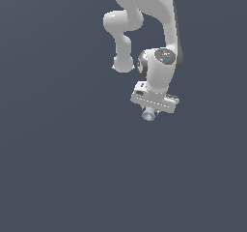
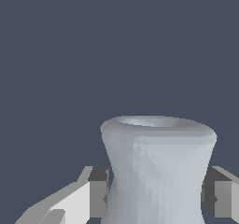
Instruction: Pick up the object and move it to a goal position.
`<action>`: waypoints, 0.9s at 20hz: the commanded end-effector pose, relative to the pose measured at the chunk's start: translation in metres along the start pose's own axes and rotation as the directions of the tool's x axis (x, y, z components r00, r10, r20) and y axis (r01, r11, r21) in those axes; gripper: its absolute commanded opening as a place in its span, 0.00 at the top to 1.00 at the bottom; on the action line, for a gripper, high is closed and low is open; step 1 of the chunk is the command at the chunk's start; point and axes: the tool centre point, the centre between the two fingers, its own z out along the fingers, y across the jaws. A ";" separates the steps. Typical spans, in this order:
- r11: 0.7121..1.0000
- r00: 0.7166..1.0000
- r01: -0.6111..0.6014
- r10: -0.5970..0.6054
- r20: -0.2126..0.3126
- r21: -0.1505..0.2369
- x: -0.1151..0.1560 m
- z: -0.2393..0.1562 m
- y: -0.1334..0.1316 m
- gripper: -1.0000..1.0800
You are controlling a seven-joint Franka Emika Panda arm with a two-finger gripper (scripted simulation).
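Flaring pale grey-blue waisted spool (image 2: 158, 171)

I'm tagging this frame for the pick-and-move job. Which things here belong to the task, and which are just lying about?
Belongs to the job:
- the spool-like cylinder, pale grey-blue, sitting between the fingers
- the gripper, a finger pad at each side of the cylinder's waist

Just lying about:
- nothing else shows; only the plain dark surface around the arm
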 end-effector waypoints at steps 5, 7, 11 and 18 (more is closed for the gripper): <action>1.000 1.000 -0.001 0.001 -0.001 -0.001 -0.051 -0.022 -0.039 1.00; 1.000 1.000 -0.001 0.001 -0.001 -0.001 -0.062 -0.027 -0.048 1.00; 1.000 1.000 -0.001 0.001 -0.001 -0.001 -0.079 -0.034 -0.062 1.00; 1.000 1.000 -0.001 0.001 0.000 0.000 -0.088 -0.039 -0.072 1.00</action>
